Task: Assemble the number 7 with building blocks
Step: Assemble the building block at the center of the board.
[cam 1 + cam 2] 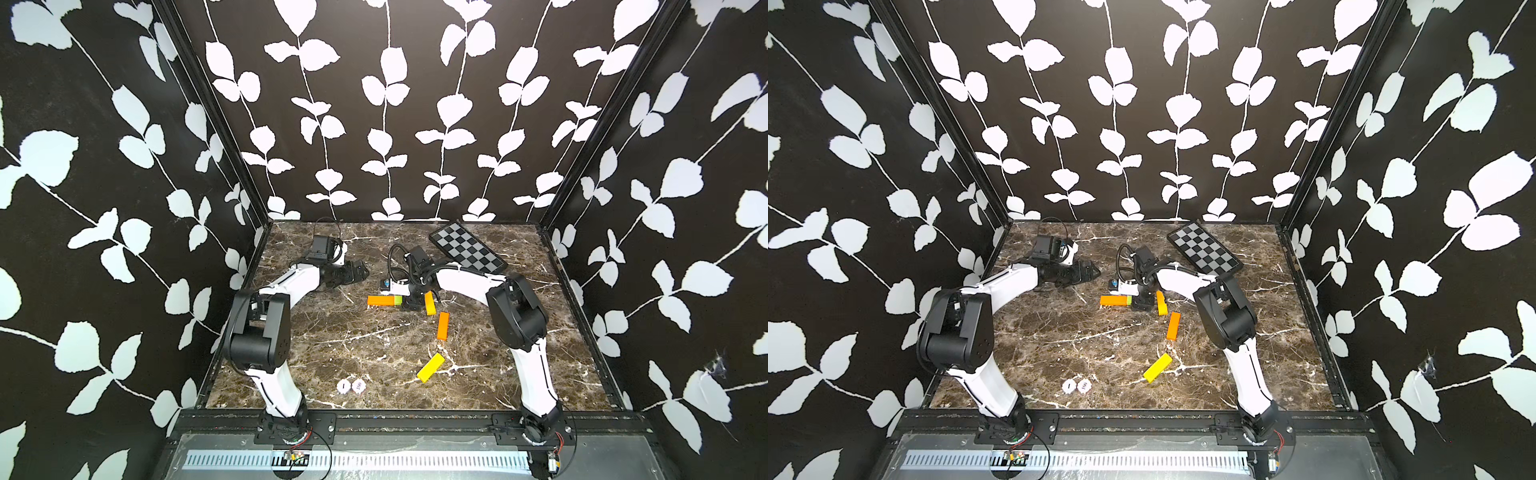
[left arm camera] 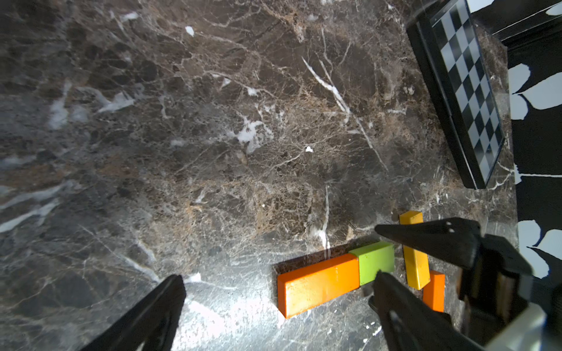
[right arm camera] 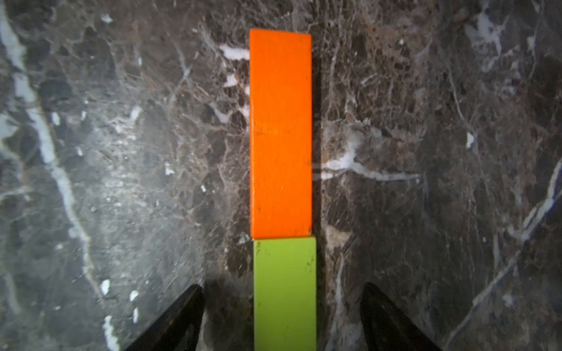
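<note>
Marble worktop [image 1: 353, 345] carries the building blocks [image 1: 443, 326] mid-surface. Your right pincer [image 3: 282, 286] stands released astride the green block [image 3: 284, 291], which butts an orange block [image 3: 279, 133]; your left pincer [image 1: 360, 272] gapes empty. They're likely light, stiff and slick: pinch the long sides mid-length.

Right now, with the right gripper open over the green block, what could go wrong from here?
1. The right gripper straddles the green block; a crooked lift could drag it off the orange block it butts against.
2. The yellow block lies tilted close beside that gripper, so a sideways retreat might knock it.
3. The loose yellow block lies apart and askew; bringing it in could bump the second orange block.
</note>
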Robot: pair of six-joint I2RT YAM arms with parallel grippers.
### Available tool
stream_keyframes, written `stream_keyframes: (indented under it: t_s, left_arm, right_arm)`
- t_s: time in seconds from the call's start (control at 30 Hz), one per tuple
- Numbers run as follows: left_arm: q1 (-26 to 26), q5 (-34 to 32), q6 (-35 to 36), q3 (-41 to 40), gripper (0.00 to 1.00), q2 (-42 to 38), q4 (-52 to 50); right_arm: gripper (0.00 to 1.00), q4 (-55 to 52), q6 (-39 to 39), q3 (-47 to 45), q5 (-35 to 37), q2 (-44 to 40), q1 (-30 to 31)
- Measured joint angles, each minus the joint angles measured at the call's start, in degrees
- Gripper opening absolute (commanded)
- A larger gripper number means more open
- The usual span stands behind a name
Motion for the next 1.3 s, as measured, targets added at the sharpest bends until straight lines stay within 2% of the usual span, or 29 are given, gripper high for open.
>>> stream_keyframes:
  t_s: [0.13, 0.27, 0.43, 0.73, 0.9, 1.1, 1.17, 1.2, 1.23, 1.27, 1.3]
  left_arm:
    - [0.0, 0.0, 0.1, 0.0, 0.99, 0.0, 0.0]
    - [-0.1, -0.7, 0.6, 0.0, 0.99, -0.1, 0.0]
    - [-2.3, -3.8, 3.3, 0.8, 0.99, -0.3, -0.2]
    - [-6.1, -9.4, 7.0, 0.5, 0.99, -6.1, 2.6]
    - [-7.6, -12.7, 9.4, 0.2, 0.99, -9.2, 4.1]
    - [-10.7, -16.8, 12.0, 0.3, 0.99, -9.4, 3.3]
    - [-11.5, -17.9, 13.0, 0.3, 0.99, -9.4, 2.6]
    - [-11.8, -18.4, 13.4, 0.3, 0.99, -9.4, 2.3]
    - [-12.0, -18.7, 13.7, 0.3, 0.98, -9.4, 2.0]
    - [-12.2, -19.0, 13.9, 0.3, 0.98, -9.4, 1.4]
    - [-12.3, -19.3, 14.2, 0.3, 0.98, -9.4, 0.9]
  right_arm:
    - [0.89, 0.2, 1.7, -2.1, 0.3, -4.9, 0.0]
    - [0.90, 2.8, 4.9, -8.9, 1.2, -14.2, 0.0]
    - [0.89, 8.0, 12.3, -16.7, 7.1, -23.6, 0.0]
    - [0.88, 10.6, 29.2, -18.9, 22.6, -25.7, -2.5]
    - [0.84, 6.3, 40.8, -16.7, 26.5, -25.7, -6.6]
    - [0.83, 1.1, 53.2, -14.6, 24.9, -25.7, -10.2]
    - [0.77, -1.1, 57.0, -14.7, 22.7, -25.7, -10.4]
    - [0.79, -1.9, 58.8, -14.8, 20.9, -25.7, -10.3]
    - [0.92, -2.4, 60.4, -15.0, 19.1, -25.6, -10.3]
    - [0.99, -3.1, 61.9, -15.0, 17.2, -25.3, -10.3]
    - [0.99, -3.8, 63.3, -15.0, 15.1, -24.7, -10.2]
